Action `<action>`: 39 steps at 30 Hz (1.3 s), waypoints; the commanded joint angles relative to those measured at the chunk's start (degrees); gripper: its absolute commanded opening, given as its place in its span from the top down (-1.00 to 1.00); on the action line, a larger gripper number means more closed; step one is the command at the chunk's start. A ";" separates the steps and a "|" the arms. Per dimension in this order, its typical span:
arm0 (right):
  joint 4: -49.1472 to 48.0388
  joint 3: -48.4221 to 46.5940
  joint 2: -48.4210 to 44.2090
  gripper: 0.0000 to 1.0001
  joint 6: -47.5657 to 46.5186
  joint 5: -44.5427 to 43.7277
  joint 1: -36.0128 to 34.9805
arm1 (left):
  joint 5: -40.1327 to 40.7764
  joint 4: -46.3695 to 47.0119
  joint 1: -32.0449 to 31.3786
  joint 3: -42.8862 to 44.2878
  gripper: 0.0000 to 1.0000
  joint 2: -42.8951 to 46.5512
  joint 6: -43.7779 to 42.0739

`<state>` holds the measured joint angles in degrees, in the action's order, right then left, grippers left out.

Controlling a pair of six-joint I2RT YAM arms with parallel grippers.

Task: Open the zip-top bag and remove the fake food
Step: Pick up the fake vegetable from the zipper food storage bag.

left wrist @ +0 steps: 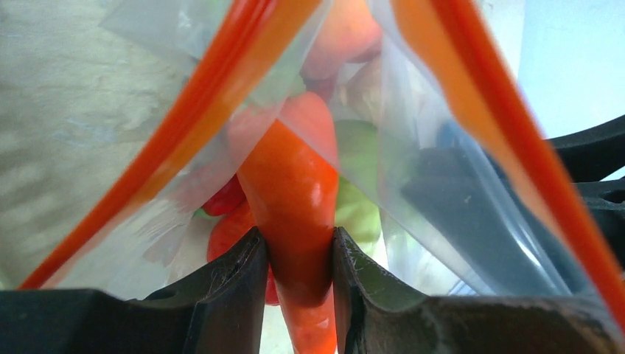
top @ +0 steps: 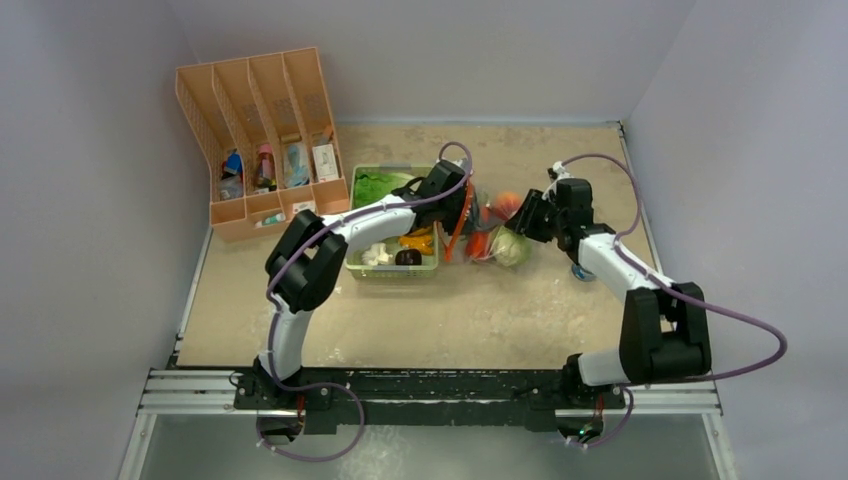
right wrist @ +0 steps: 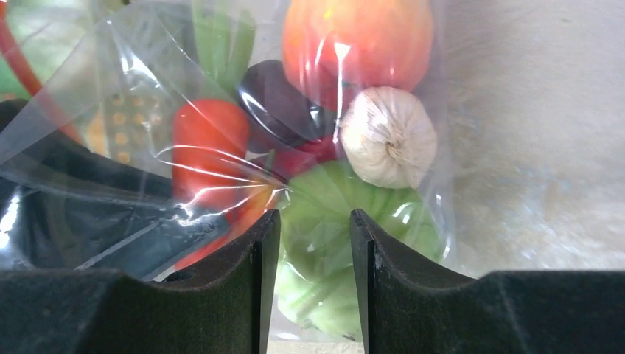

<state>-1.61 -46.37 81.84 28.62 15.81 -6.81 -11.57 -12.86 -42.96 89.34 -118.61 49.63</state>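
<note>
1. Containers. The zip-top bag [top: 497,238] lies on the table [top: 450,320] between the two grippers, just to the right of the pale-green tray [top: 392,269].
- Through the plastic, the right wrist view shows a peach [right wrist: 357,40], a garlic bulb [right wrist: 387,136], a dark purple piece [right wrist: 284,103], a red piece [right wrist: 210,140] and a green cabbage [right wrist: 332,195].
- The tray holds leafy lettuce [top: 378,187], a yellow pepper [top: 420,240] and some small white and dark pieces.
- A peach-coloured file rack [top: 265,130] stands at the back left with small items in its slots.

2. Grippers.
- The left gripper [left wrist: 298,240] sits in the bag's mouth, its fingers closed narrowly on an orange carrot [left wrist: 295,177].
- The right gripper [right wrist: 315,221] stands part-way apart over the cabbage at the far end of the bag. I cannot tell whether it pinches the plastic or only rests there.

3. Edges and room.
- The orange-red zip strip [left wrist: 169,140] is parted. Its two halves spread in a V on either side of the left gripper.
- The tray closes off the bag's left side and the right arm its right side.
- Bare tabletop lies between the bag and the arm bases, with a narrower band behind it up to the back wall.

4. Orientation.
- The bag's long axis runs left to right across the table, with the mouth toward the left arm and the closed end toward the right gripper.
- The carrot lies in line with the left fingers, lengthwise through the mouth, one end inside the bag.
</note>
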 commanded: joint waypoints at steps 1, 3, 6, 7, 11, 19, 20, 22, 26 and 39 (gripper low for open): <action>5.08 1.66 -6.07 0.12 2.45 -12.42 -0.14 | -5.23 3.86 -1.67 4.51 0.64 -2.00 -1.46; 6.30 1.26 -8.43 0.11 2.58 -16.10 -0.06 | -6.23 6.13 -2.39 4.86 0.65 -2.68 -0.29; 9.34 -0.41 -10.57 0.11 1.80 -20.73 0.04 | -8.71 10.15 -3.05 4.98 0.67 -3.41 1.91; 10.26 -1.04 -11.15 0.10 1.76 -21.88 0.12 | -9.53 10.96 -3.35 5.36 0.68 -3.82 2.23; 9.88 -2.11 -14.76 0.06 0.37 -21.42 0.21 | -8.73 11.34 -3.60 5.71 0.73 -3.35 2.59; 4.12 -2.57 -17.17 0.06 -1.56 -3.70 0.21 | -5.74 10.48 -2.68 1.67 0.73 -0.26 1.03; 3.70 -2.47 -16.55 0.09 -1.43 -1.04 0.20 | -5.54 10.45 -2.47 1.04 0.73 0.11 0.99; 3.36 -2.34 -15.36 0.17 -0.65 1.25 0.22 | -5.63 10.02 -2.04 0.50 0.73 0.51 0.92; 1.47 -0.13 -11.94 0.23 3.84 -1.15 0.22 | -5.20 9.79 -1.37 -0.12 0.73 1.51 0.39; 2.98 0.57 -1.69 0.23 2.28 -5.76 0.30 | -4.12 2.01 2.10 -0.83 0.73 4.84 -5.29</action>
<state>-0.34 -46.41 82.11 30.96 13.41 -6.70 -16.32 -8.45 -43.33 88.79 -119.48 49.12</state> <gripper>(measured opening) 0.379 0.328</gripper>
